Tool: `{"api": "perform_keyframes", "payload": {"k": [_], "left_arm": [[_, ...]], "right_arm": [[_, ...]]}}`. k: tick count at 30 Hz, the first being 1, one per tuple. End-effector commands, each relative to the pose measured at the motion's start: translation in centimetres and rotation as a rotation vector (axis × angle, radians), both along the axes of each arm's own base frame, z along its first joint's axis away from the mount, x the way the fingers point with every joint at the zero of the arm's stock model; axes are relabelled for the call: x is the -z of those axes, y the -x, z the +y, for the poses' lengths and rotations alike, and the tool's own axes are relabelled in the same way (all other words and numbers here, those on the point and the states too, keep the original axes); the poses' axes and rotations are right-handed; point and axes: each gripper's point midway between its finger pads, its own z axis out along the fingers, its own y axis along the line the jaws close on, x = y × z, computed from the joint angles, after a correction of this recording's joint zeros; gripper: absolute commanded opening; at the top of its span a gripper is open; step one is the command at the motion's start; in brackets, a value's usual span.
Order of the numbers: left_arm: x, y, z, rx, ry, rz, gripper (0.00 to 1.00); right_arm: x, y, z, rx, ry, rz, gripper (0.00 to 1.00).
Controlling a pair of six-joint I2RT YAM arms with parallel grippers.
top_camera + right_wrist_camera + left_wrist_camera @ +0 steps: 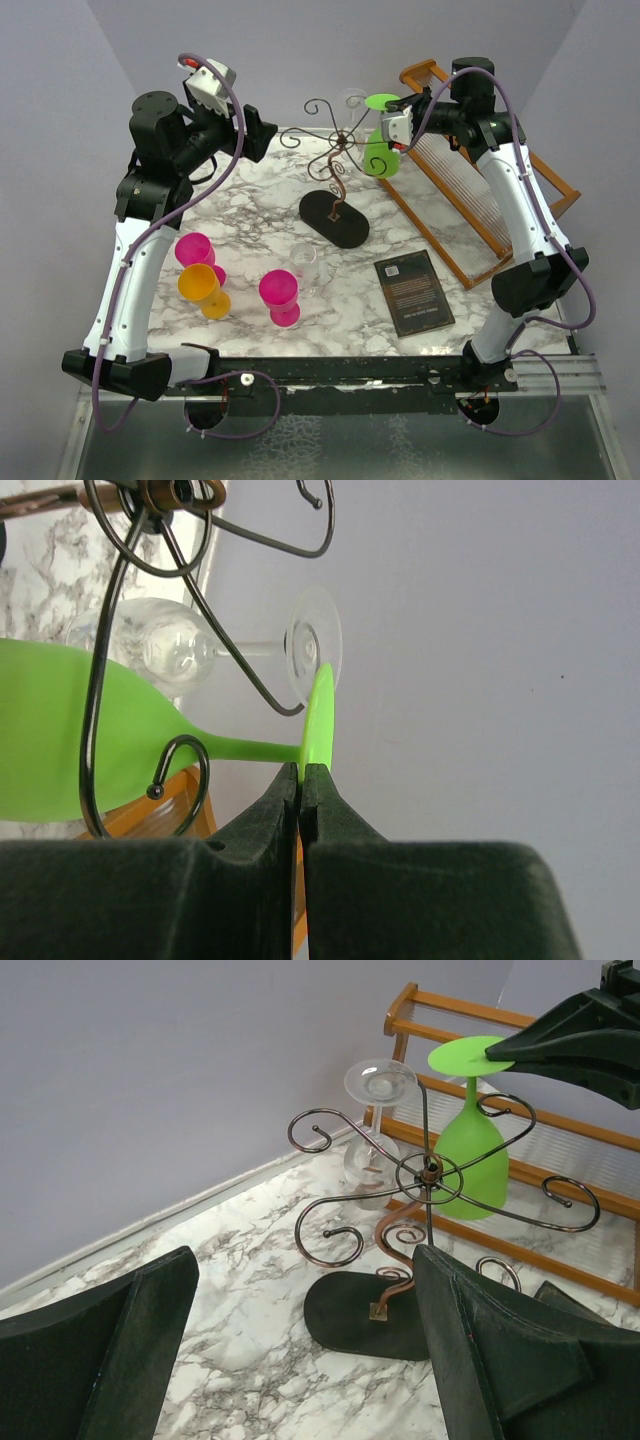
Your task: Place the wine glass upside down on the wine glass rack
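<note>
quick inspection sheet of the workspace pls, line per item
surface: marble table, grey-veined
job's things: green wine glass upside down, stem at wine glass rack curls; hung clear glass beside it
clutter: two pink glasses, orange glass, standing clear glass, book, wooden dish rack
claws: right claw shut on the green glass's foot; left claw open, empty
cables: purple cables along both arms
surroundings: plain walls, nothing else seen

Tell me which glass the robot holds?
The green wine glass, upside down, foot pinched by the right fingers. The pink glasses, orange glass and clear glasses are unheld.
</note>
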Motion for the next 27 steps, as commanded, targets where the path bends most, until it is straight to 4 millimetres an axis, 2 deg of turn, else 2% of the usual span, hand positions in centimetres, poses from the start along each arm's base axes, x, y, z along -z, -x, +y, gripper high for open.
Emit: {"api": "perform_keyframes", "payload": {"k": [1,5,12,27], "left_arm": [[-1.6,0.0,0.5,-0.019,-0.001,-0.046,0.91],[-1.5,-0.1,0.6,-0.023,-0.001,-0.045,0.91],[-1.5,-0.2,0.7,-0.023,-0.005,-0.046,0.91],[-1.2,-0.1,0.8,-0.026,-0.014,-0.047,0.91]], "right_arm": [[-0.5,1.3,1.3,-0.101,-0.032,0.013,0.01],[-0.2,1.8,1.6,-0.132,-0.030,0.022,0.01],[-0.9,2.7,1.5,-0.141,-0.032,0.023,0.01],[-1.1,4.2,0.2,-0.092,-0.003,0.013,0.02]]}}
